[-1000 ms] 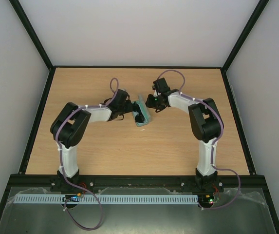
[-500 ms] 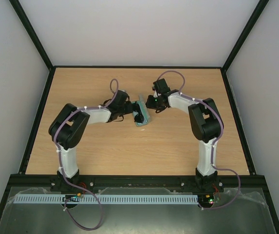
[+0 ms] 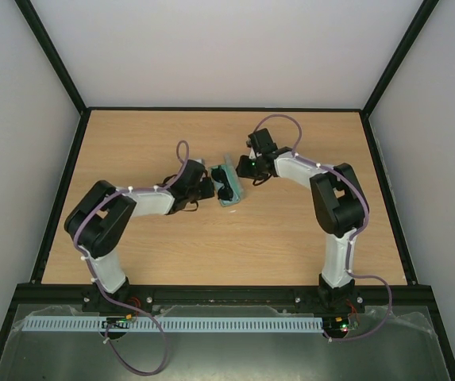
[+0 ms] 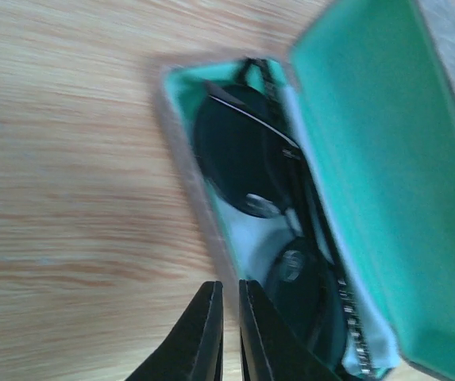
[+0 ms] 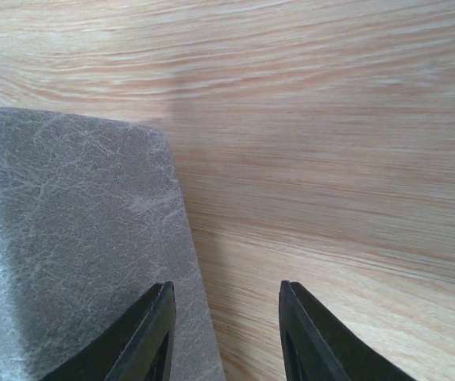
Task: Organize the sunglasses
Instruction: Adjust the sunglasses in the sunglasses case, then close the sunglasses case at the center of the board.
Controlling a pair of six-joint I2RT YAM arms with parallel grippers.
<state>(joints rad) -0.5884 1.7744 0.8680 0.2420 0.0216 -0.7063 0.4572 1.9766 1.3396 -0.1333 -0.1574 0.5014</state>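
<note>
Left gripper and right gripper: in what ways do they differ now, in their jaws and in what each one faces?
The left gripper has its jaws almost together; the right gripper has them well apart. The left gripper looks into the open case, where the sunglasses lie; the right gripper faces the grey outside of its lid. Both have black fingers, and neither visibly grips anything.

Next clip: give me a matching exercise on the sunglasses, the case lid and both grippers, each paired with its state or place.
1 sunglasses
2 case lid
3 left gripper
4 right gripper

A open, at the lid's grey outside
B lying inside the case
C raised, green lining showing
D shut, empty, by the case rim

Pairs: 1-B, 2-C, 3-D, 4-A
</note>
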